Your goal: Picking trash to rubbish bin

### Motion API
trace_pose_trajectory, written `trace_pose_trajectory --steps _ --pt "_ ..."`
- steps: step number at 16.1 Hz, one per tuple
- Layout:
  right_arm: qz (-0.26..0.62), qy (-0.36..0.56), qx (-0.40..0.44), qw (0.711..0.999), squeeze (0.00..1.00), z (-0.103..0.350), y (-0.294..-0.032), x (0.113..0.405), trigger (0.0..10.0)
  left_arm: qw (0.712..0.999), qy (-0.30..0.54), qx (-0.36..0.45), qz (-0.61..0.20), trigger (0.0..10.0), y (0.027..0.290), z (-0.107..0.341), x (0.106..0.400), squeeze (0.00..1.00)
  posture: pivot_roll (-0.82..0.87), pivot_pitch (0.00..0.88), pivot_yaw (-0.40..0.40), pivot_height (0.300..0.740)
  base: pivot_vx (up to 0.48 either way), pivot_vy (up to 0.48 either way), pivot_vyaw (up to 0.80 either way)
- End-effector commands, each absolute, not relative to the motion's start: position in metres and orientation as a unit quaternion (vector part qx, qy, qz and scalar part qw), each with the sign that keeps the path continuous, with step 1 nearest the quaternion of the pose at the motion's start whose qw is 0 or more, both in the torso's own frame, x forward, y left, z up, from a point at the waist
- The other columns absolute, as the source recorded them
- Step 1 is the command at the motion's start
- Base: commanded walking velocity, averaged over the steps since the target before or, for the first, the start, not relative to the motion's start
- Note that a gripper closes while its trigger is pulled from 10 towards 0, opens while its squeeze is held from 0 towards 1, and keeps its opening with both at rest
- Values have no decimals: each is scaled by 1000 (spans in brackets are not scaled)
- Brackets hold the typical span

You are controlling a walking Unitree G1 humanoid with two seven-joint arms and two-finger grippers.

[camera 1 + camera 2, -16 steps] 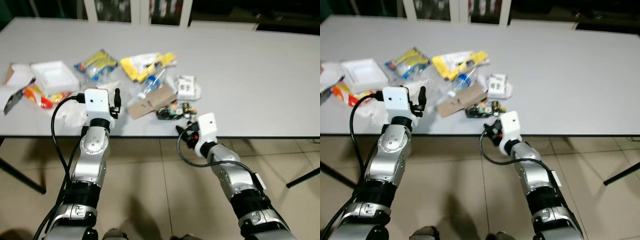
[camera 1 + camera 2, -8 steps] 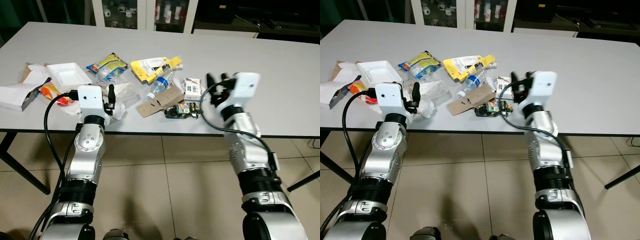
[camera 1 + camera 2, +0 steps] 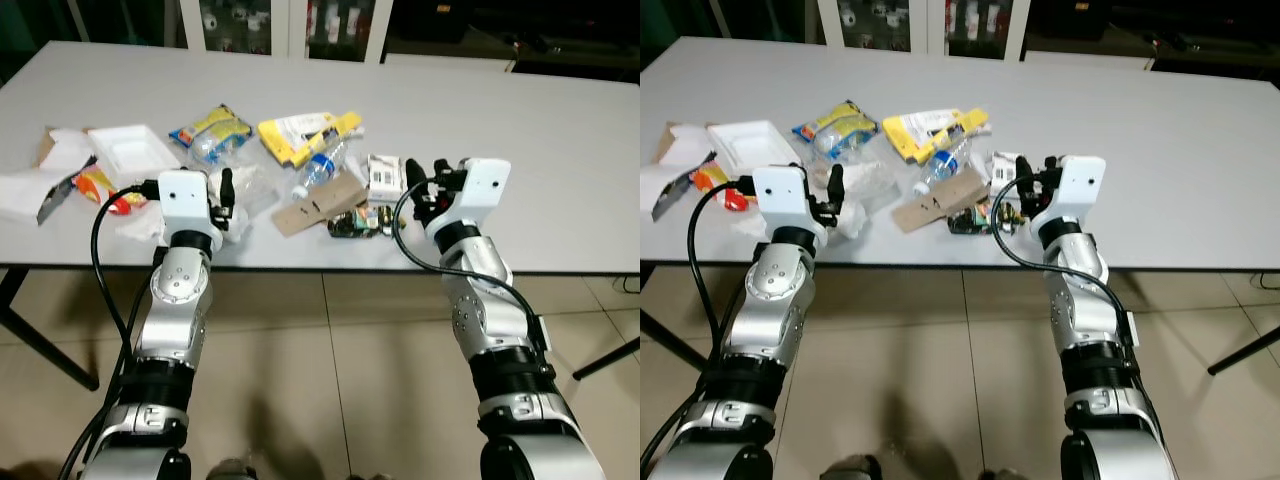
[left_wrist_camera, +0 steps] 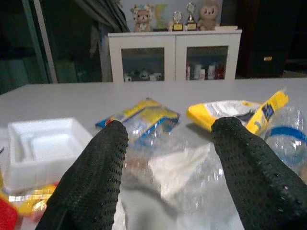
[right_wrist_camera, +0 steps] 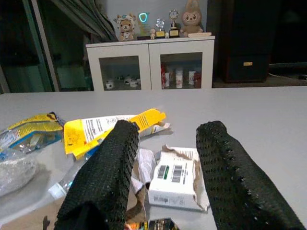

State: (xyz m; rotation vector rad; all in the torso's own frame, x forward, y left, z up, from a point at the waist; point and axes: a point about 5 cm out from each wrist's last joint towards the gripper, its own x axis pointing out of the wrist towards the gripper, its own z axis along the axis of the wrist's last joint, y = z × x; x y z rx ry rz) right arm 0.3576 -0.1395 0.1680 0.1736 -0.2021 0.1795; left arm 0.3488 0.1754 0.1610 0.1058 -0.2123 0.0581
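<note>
A wide grey table (image 3: 560,150) stands on a beige tiled floor (image 3: 330,380), with a white glass-door cabinet (image 5: 148,67) against the far wall. Trash lies near the table's front edge toward its left end: a white foam tray (image 3: 135,152), yellow wrappers (image 3: 300,132), a cardboard strip (image 3: 318,206), and a small white box (image 5: 175,178). Both the left end effector (image 4: 168,172) and the right end effector (image 5: 165,177) hover at the front edge with fingers spread, holding nothing.
</note>
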Motion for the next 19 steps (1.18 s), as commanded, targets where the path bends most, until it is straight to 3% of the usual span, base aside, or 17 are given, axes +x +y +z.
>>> trace_pose_trajectory --steps 1,14,19 --pt "85 -100 84 988 0 168 -144 357 10000 993 -100 53 23 10000 173 160 349 0 38 63 -59 740 480 0 0" --pt "93 -89 85 988 0 164 -140 356 10000 992 -114 55 21 10000 172 169 350 0 43 78 -62 740 480 0 0" --pt "94 -85 84 988 0 162 -140 356 10000 990 -127 61 16 10000 170 174 350 0 42 78 -60 740 111 0 0"
